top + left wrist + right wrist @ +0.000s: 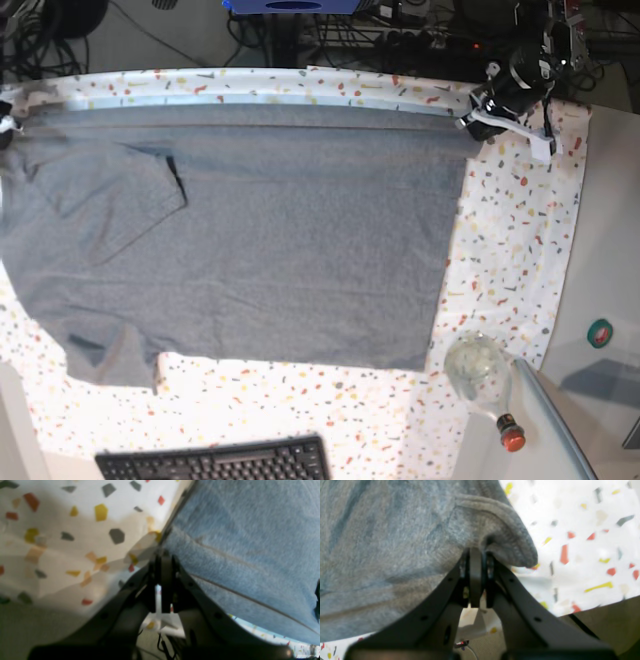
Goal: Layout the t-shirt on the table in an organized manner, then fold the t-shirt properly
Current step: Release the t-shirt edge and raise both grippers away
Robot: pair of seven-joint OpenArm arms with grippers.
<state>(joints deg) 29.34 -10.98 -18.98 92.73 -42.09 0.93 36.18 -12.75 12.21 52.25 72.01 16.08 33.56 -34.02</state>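
Note:
The grey t-shirt (280,240) lies spread across the flecked table (510,240), with one sleeve folded over its body at the left. My left gripper (468,118) is at the shirt's far right corner. In the left wrist view the left gripper (163,552) is shut on the t-shirt (250,542) at its edge, above the table (75,542). My right gripper (476,551) is shut on a thick stitched edge of the t-shirt (382,542), with the table (582,542) to its right. The shirt's far edge runs taut in a straight band between the two grips.
A glass bottle (485,385) with a red cap lies at the table's near right corner. A black keyboard (215,462) sits at the front edge. A green tape roll (600,332) rests on the grey surface to the right. Cables crowd the floor behind the table.

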